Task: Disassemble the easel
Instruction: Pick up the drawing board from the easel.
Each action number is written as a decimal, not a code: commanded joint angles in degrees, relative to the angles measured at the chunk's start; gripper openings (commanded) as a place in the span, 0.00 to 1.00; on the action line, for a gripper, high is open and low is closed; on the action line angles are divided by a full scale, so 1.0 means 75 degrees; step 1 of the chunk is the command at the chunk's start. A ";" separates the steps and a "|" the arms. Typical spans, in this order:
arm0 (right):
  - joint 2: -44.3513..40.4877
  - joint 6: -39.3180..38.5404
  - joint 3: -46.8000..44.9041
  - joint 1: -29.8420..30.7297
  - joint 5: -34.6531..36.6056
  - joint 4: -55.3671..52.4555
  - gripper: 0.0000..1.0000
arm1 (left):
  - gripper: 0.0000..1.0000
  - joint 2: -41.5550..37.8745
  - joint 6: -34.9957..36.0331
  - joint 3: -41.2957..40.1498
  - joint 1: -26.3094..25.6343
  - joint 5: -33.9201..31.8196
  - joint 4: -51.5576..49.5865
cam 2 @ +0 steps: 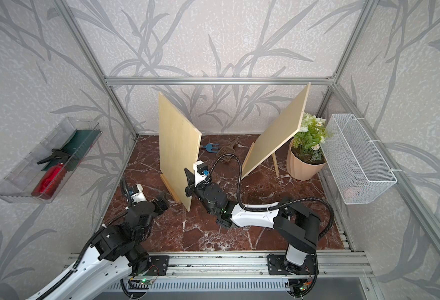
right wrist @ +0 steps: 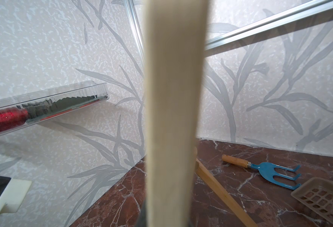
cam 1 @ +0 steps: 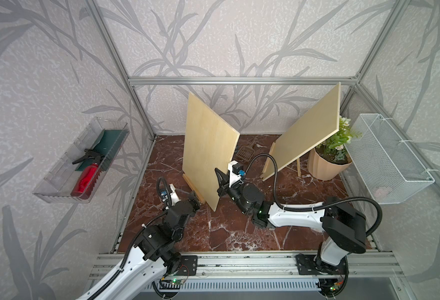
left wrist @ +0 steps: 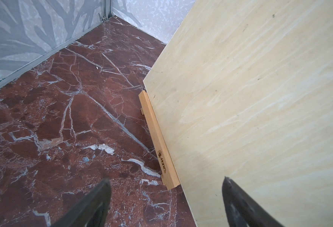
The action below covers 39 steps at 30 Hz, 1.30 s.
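Right gripper (cam 1: 218, 181) clamps the lower near edge of the board (cam 1: 208, 145), which stands on the easel's ledge (left wrist: 157, 141), left of centre on the table (cam 1: 239, 228). Left gripper (left wrist: 165, 179) hovers just beside the ledge's near end, jaws wide and empty. The board looks thin, stiff and light but broad, so it may swing or slip in an edge pinch. A firm low hold, lifted straight off the ledge, seems safest. The slim leg (right wrist: 220, 192) behind looks easily toppled.
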 commanded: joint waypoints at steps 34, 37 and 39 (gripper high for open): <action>-0.2180 0.0579 0.1627 -0.0233 -0.1041 -0.1311 0.00 | 0.87 0.0036 -0.0129 -0.0107 0.0048 -0.0322 -0.0032; -0.2420 0.0679 0.1646 -0.0235 -0.1125 -0.1439 0.00 | 0.88 0.0045 -0.0118 -0.0107 0.0049 -0.0340 -0.0035; -0.2556 0.0765 0.1678 -0.0232 -0.1126 -0.1603 0.00 | 0.88 0.0059 -0.0123 -0.0108 0.0049 -0.0353 -0.0024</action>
